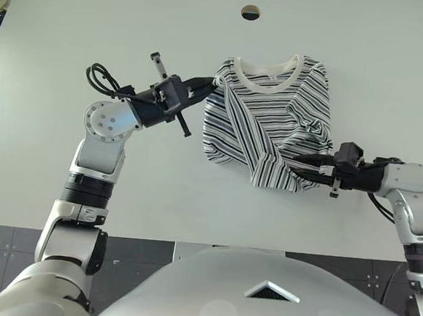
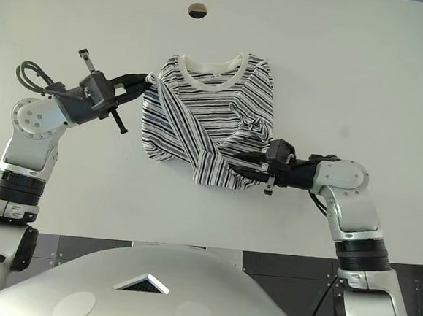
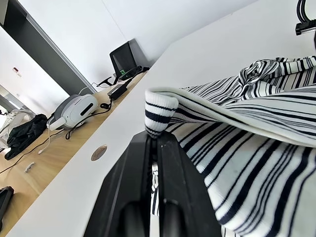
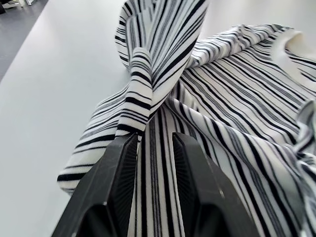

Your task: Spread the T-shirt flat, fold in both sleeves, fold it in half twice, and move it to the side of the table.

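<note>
White table [image 1: 75, 30] bears the striped T-shirt [image 1: 266, 118]; left claw [image 1: 214, 84] pinches its shoulder; right claw [image 1: 298, 162] clamps a lower fold.

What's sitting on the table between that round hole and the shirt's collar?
Nothing. In the left eye view, only bare white tabletop separates the dark round hole from the white ribbed collar of the black-and-white striped T-shirt.

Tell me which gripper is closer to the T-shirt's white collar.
Left. The left gripper holds the T-shirt at its shoulder, just beside the collar; the right gripper holds fabric at the bottom edge, far from it.
</note>
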You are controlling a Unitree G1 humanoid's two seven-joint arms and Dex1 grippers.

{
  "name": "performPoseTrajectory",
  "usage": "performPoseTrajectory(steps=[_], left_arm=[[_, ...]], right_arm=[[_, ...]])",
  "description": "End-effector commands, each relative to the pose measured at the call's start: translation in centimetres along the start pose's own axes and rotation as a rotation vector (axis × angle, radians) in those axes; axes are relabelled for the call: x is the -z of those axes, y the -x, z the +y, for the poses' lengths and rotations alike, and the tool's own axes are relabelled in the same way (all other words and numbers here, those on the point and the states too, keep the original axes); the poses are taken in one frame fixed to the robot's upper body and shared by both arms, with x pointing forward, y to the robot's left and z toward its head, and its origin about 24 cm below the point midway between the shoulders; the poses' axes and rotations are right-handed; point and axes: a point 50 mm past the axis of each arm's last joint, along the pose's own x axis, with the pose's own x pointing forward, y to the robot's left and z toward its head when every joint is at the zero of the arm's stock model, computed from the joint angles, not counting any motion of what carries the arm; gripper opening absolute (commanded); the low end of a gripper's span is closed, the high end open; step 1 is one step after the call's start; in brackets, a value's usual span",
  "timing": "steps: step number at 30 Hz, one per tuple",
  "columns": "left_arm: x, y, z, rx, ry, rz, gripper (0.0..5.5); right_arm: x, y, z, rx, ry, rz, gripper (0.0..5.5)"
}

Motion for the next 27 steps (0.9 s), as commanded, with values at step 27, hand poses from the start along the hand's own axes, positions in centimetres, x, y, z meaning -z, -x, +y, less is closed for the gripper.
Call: performPoseTrajectory(steps=[27], left_arm=[[0.1, -0.6, -0.3, 0.004, -0.008, 0.004, 0.1]], right_arm=[[-0.8, 1.1, 0.2, 0.021, 0.03, 0.087, 1.3]])
